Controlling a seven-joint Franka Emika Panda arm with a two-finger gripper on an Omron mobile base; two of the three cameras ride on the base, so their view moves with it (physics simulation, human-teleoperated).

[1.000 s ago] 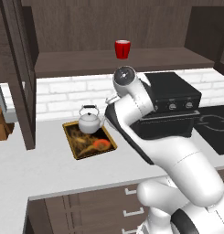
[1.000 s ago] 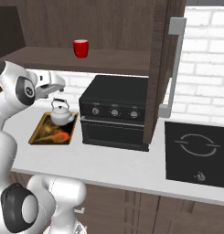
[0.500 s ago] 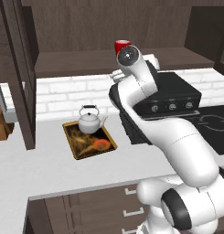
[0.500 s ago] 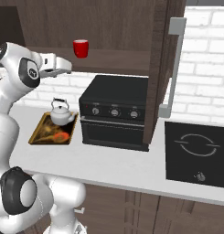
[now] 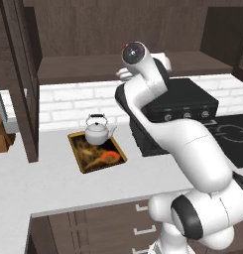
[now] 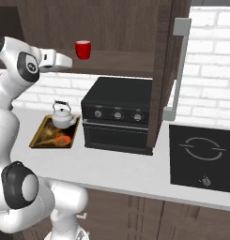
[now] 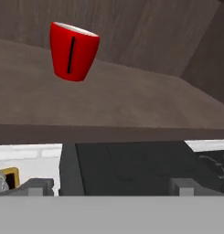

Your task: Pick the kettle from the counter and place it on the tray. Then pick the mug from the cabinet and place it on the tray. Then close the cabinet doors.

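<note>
Jaws spread wide and empty, the two-finger gripper [image 6: 65,61] hovers at the front lip of the dark brown wall cabinet's shelf [image 6: 121,63]. Beyond it, further back on that shelf and a little toward the oven side, stands the small bright red tapered mug [image 6: 82,49], upright, its long axis vertical, mouth up.

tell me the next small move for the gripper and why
Probably ease the gripper forward into the cabinet toward the mug. The kettle already sits on the tray, so the mug comes next. It stands upright on the shelf, ahead of the open fingertips and off to one side, not yet between them.
</note>
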